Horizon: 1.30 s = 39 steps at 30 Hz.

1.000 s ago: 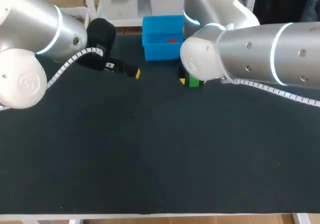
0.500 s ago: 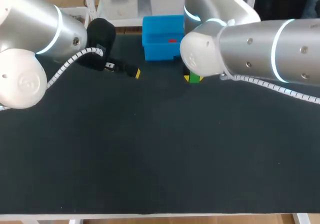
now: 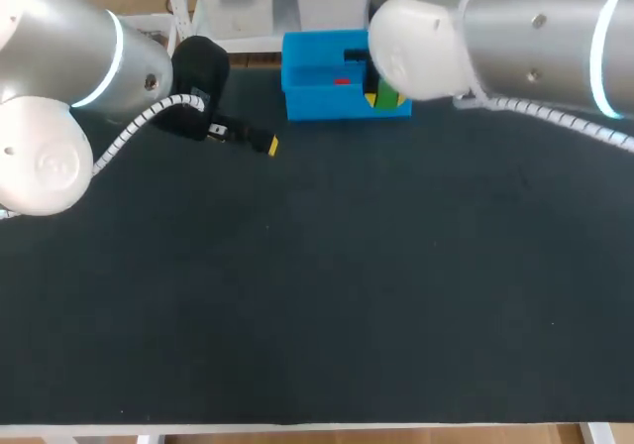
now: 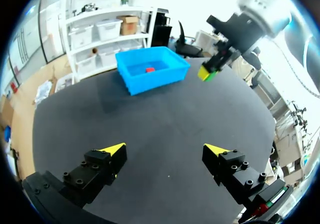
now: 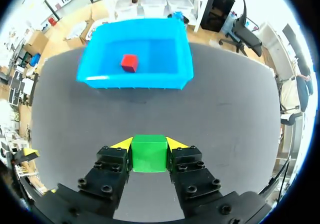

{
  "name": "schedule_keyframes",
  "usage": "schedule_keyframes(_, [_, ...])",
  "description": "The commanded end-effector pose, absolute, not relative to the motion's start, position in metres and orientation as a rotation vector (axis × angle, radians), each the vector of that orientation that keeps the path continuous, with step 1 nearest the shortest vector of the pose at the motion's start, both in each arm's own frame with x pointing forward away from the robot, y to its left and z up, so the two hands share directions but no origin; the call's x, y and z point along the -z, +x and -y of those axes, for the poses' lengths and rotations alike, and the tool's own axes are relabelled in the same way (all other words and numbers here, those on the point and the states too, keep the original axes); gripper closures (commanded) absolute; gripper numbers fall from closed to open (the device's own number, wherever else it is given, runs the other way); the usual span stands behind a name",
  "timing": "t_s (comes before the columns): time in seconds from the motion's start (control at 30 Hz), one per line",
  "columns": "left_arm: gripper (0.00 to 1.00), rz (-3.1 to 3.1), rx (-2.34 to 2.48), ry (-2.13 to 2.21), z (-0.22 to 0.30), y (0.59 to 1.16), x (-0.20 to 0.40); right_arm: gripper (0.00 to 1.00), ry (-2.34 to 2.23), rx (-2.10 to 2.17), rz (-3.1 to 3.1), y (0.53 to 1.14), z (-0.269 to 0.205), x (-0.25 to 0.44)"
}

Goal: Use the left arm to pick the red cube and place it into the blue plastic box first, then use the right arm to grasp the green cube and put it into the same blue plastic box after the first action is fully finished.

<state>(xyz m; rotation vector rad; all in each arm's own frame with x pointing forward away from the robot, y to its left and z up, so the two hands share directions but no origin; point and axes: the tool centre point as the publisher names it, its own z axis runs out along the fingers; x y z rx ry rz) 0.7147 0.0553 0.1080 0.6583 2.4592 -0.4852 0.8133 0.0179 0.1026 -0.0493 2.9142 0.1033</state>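
Observation:
The blue plastic box [image 3: 312, 99] stands at the table's far edge with the red cube [image 3: 341, 81] lying inside it; the box [image 5: 95, 69] and red cube [image 5: 129, 62] also show ahead of my right gripper. My right gripper [image 5: 148, 145] is shut on the green cube [image 5: 149, 153], held above the mat. In the head view the green cube [image 3: 385, 97] hangs at the box's right end, just below my right arm. My left gripper [image 4: 164, 152] is open and empty over the mat, left of the box, facing the box [image 4: 132, 74] and the green cube [image 4: 209, 75].
The black mat [image 3: 317, 285] covers the table up to the white front edge. My left arm's wrist [image 3: 203, 77] sits beside the box's left end. My right arm's big joint [image 3: 416, 38] hangs over the box's right side.
My right gripper closed on the green cube and lifted it nearly straight up off the mat. The left arm has stayed still.

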Motion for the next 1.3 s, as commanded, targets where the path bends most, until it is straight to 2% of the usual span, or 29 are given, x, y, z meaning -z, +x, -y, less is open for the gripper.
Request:
schedule_keyframes(0.03, [0.0, -2.456, 0.494, 0.663, -0.057, 0.715, -0.107, 1.0, -0.049, -0.124, -2.817, 0.791, -0.01, -0.135])
schedule_keyframes(0.93, [0.0, -2.456, 0.494, 0.663, -0.057, 0.715, -0.107, 1.0, -0.033, -0.288, -2.525, 0.791, -0.018, -0.129])
schedule_keyframes(1.3, [0.0, -2.456, 0.494, 0.663, -0.057, 0.715, -0.107, 1.0, -0.028, -0.33, -2.54, 0.819, -0.014, -0.123])
